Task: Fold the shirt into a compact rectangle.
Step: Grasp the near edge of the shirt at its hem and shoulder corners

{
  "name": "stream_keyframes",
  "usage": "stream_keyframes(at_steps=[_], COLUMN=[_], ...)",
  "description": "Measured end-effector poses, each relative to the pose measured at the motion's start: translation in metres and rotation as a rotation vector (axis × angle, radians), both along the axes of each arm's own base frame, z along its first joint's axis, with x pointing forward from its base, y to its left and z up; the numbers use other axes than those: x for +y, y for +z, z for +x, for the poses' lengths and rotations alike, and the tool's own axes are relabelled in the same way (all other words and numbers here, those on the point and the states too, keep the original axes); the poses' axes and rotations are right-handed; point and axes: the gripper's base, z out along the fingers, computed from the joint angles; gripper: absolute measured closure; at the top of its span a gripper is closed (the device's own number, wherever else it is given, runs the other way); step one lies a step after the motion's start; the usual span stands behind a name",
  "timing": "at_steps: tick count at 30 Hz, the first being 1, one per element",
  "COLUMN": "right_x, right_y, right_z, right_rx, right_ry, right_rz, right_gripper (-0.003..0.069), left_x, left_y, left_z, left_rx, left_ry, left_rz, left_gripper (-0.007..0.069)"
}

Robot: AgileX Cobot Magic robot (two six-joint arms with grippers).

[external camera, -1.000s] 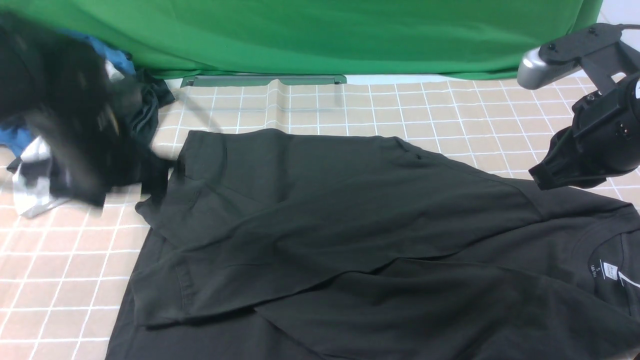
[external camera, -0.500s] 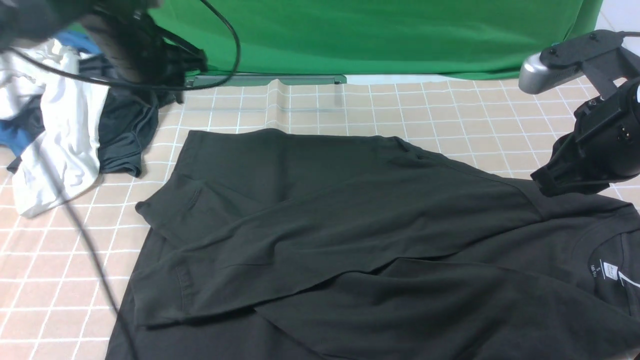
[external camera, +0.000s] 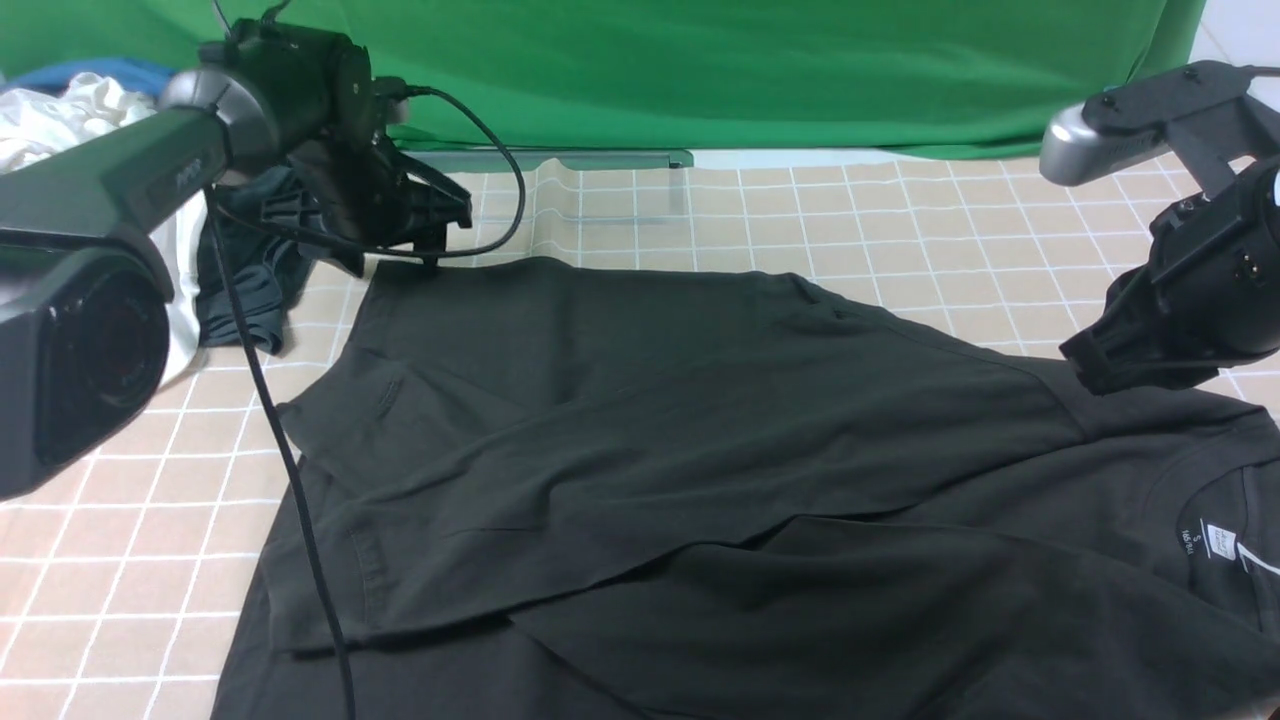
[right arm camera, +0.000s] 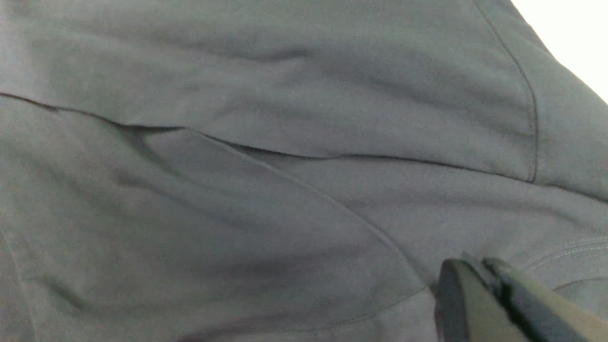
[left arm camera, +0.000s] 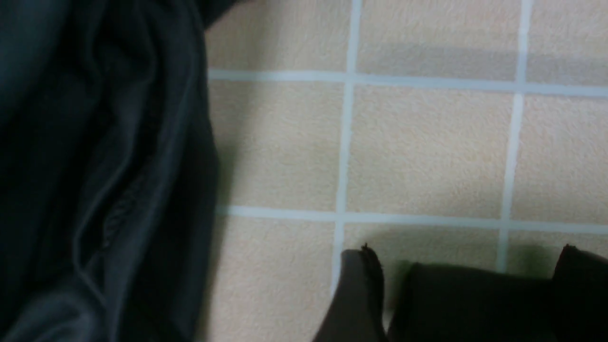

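Shirt [external camera: 700, 450] lies part-folded across the tabletop [external camera: 800, 210]; left claw [external camera: 432, 245], spread wide at its far corner, should pinch the hem squarely; right claw [external camera: 1085, 365], pinched shut, sits by the shoulder

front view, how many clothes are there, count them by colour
black shirt: 1
dark grey garment: 1
white cloth: 1
blue cloth: 1
total: 4 showing, the last three only partly in view
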Motion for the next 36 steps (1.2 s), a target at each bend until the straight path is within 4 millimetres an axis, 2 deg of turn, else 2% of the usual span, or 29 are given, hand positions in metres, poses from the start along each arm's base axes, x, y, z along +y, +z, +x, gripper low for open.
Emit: stream_keyframes(at_steps=[2, 5, 8, 10, 14, 16, 19, 24, 27, 30, 33, 36], right_x=[0.000, 0.000, 0.001, 0.000, -0.001, -0.002, -0.003, -0.003, -0.003, -0.003, -0.004, -0.005], right_y=[0.000, 0.001, 0.001, 0.002, 0.002, 0.002, 0.002, 0.002, 0.002, 0.001, -0.001, -0.002], right_z=[0.000, 0.002, 0.003, 0.003, 0.004, 0.005, 0.005, 0.005, 0.005, 0.003, -0.001, -0.004], right_rx=[-0.001, -0.021, -0.034, -0.039, -0.048, -0.056, -0.061, -0.063, -0.057, -0.033, 0.008, 0.047], right_ry=[0.000, -0.003, -0.004, -0.004, -0.005, -0.007, -0.006, -0.007, -0.008, -0.006, -0.004, -0.002], right_rz=[0.000, 0.005, 0.008, 0.005, -0.010, -0.023, -0.031, -0.033, -0.034, -0.040, -0.050, -0.056], right_gripper=[0.0587, 0.0587, 0.0587, 0.0587, 0.0586, 0.0580, 0.0573, 0.0568, 0.0568, 0.0565, 0.0558, 0.0557], left_x=[-0.002, -0.006, -0.006, -0.005, 0.002, 0.010, 0.025, 0.061, 0.071, 0.075, 0.078, 0.076], left_y=[0.000, -0.001, 0.000, 0.003, 0.013, 0.030, 0.045, 0.049, 0.050, 0.062, 0.093, 0.129], left_z=[0.000, 0.001, 0.001, 0.002, 0.004, 0.008, 0.011, 0.014, 0.012, 0.006, -0.005, -0.024], left_rx=[-0.004, -0.002, -0.001, -0.004, -0.021, -0.058, -0.095, -0.111, -0.096, -0.083, -0.089, -0.076], left_ry=[-0.025, -0.057, -0.068, -0.067, -0.045, -0.020, 0.025, 0.116, 0.132, 0.133, 0.129, 0.118], left_rz=[-0.009, -0.044, -0.048, -0.025, 0.045, 0.076, 0.079, 0.075, 0.101, 0.155, 0.188, 0.169], left_gripper=[0.0216, 0.0468, 0.0571, 0.0587, 0.0588, 0.0588, 0.0588, 0.0587, 0.0568, 0.0504, 0.0410, 0.0387])
